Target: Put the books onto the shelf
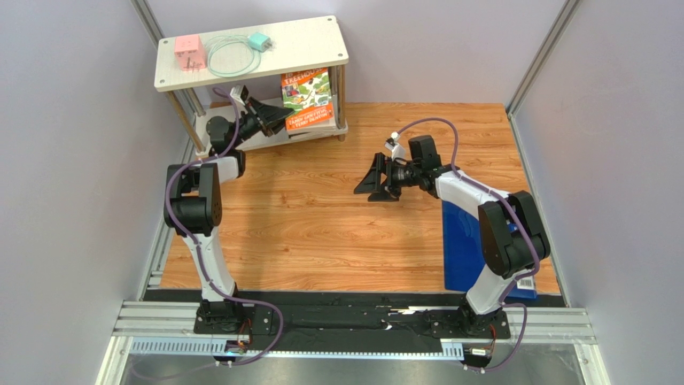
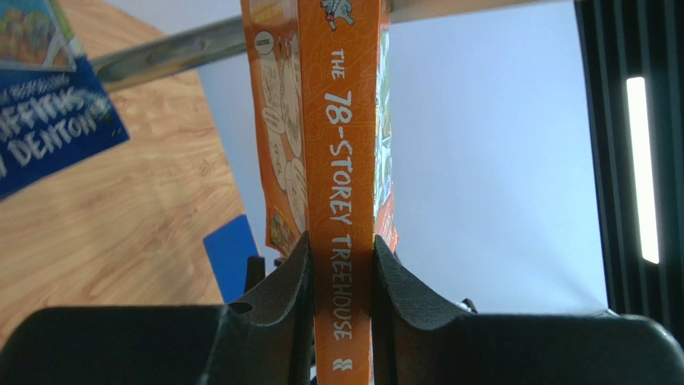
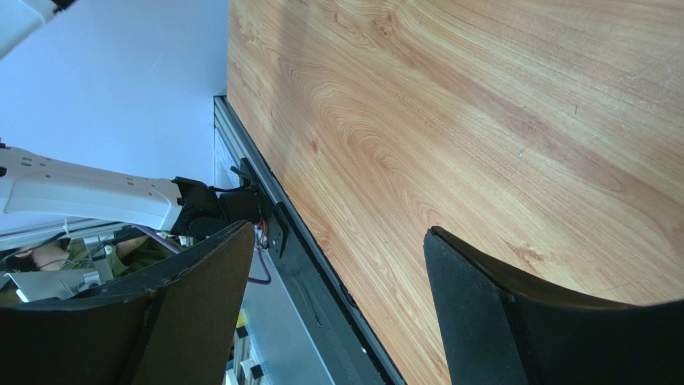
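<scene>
Between left gripper (image 2: 340, 238) jaws: orange book (image 2: 341, 160) fills the gap.
Ahead of them: metal bar (image 2: 173, 52) crosses; blue book (image 2: 48, 132) off to one side.
Between right gripper (image 3: 335, 233) jaws: open gap, wooden table (image 3: 482, 120) beyond.

The wood-grain tabletop (image 1: 321, 216) is enclosed by plain pale grey walls (image 1: 72, 160); aluminium posts (image 1: 539, 56) are fitted at the rear corners.

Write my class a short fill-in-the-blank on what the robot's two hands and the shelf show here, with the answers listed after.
1. The left hand is shut on the spine of an ___ book.
2. The spine reads "The 78-Storey ___".
3. The right hand is ___ and holds nothing.
4. The pink block and coiled cable lie on the shelf's ___ board.
Missing words: orange; Treehouse; open; top.
</scene>
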